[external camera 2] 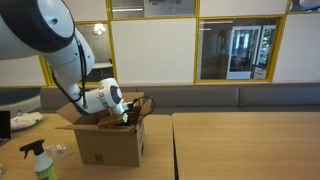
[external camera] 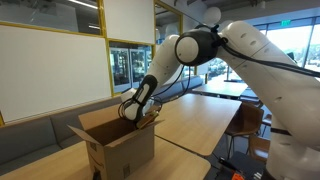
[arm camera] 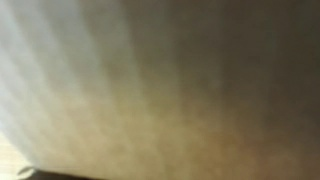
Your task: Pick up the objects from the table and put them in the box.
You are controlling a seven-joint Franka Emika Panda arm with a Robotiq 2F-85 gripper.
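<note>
Fingers: sunk in the open top of the box (external camera 2: 105,148) and hidden behind its rim in both exterior views. They are nearly closed, but whether they are gripping something cannot be told.

Gripper (external camera 2: 130,112): dark body angled down into the box mouth, between the raised flaps. It shows again in an exterior view (external camera: 134,111), just above the front edge of the carton.

Wrist view: a blurred tan surface fills the picture, very close to the lens. No fingers or objects can be made out.

Box (external camera: 120,148): brown cardboard, upright, with its four flaps folded outward. It stands on one end of the table (external camera 2: 245,148) and encloses the gripper tip.

Arm (external camera: 190,48): white with dark joints, bending down from above into the box.

Table (external camera: 195,122): pale wood top that runs long beyond the box.

Spray bottle (external camera 2: 38,160): white, with a green label and a black trigger head. It stands near the box on the side away from the long tabletop, apart from the carton.
</note>
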